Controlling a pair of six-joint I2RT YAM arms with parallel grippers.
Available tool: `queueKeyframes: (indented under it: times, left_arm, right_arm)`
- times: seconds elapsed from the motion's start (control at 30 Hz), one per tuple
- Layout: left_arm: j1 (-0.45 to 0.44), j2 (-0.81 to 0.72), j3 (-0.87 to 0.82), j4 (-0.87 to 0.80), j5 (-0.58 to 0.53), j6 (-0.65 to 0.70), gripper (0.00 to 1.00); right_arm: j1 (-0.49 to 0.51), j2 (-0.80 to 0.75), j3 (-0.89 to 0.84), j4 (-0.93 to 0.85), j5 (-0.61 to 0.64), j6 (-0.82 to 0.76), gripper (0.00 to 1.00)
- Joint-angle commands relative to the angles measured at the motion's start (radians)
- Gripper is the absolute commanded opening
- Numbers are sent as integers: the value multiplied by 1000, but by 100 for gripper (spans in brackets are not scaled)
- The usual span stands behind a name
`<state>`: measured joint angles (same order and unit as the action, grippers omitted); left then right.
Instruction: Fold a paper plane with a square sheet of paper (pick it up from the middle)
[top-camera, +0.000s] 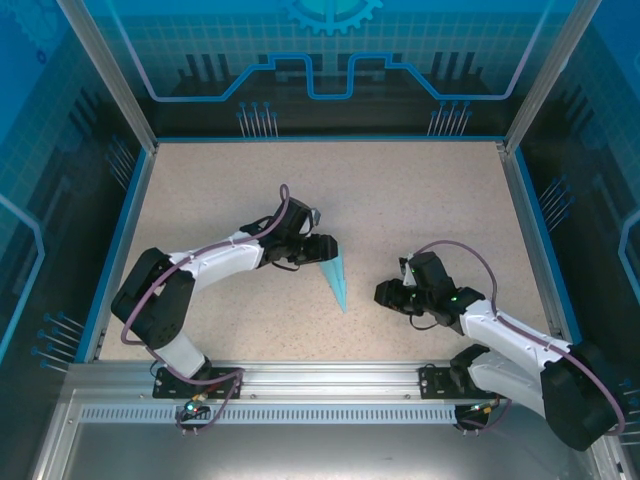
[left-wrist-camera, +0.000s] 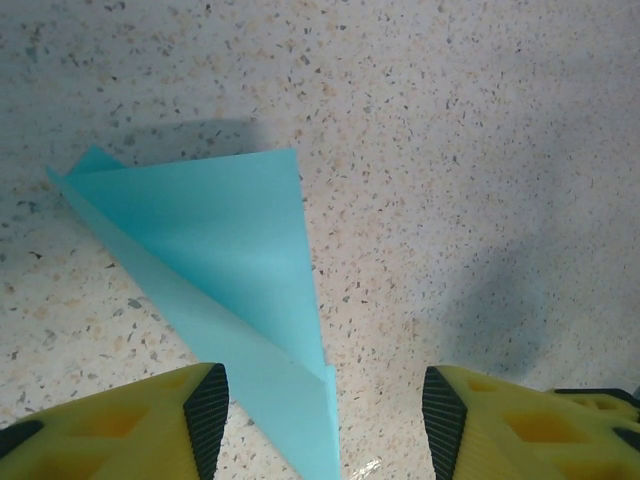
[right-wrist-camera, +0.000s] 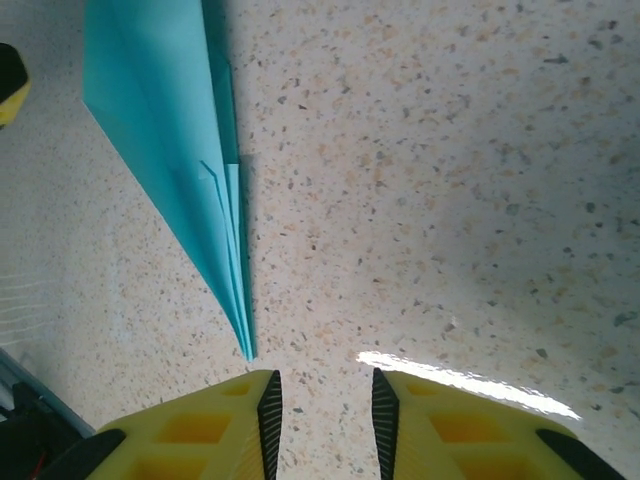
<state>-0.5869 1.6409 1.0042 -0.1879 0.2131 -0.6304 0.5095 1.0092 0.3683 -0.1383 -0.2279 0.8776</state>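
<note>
reading both as empty: left gripper (left-wrist-camera: 325, 400) jaws wide apart, right gripper (right-wrist-camera: 325, 405) jaws parted only a little, nothing between either pair. paper plane (top-camera: 333, 275) lies on the table (top-camera: 430, 200), wide end by the left fingers, nose just ahead of the right. risk: a low finger snags a wing on lift-off and drags or unfolds it.

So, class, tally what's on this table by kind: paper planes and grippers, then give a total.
paper plane: 1
Grippers: 2, left gripper and right gripper
Total: 3
</note>
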Motion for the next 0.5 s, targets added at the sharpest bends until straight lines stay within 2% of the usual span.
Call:
queueKeyframes:
  times: [0.0, 0.1, 0.33, 0.47]
  left_arm:
    - [-9, -15, -16, -30, -18, -31, 58]
    - [-11, -13, -10, -28, -14, -30, 58]
    - [-11, -27, -9, -55, -33, -46, 59]
    - [-12, -40, -16, -74, -55, -97, 63]
  right_arm:
    - [-6, 13, 25, 83, -70, -17, 31]
    - [16, 32, 48, 129, -100, -23, 30]
    - [58, 96, 95, 110, -55, -28, 30]
    - [81, 118, 102, 112, -40, -23, 31]
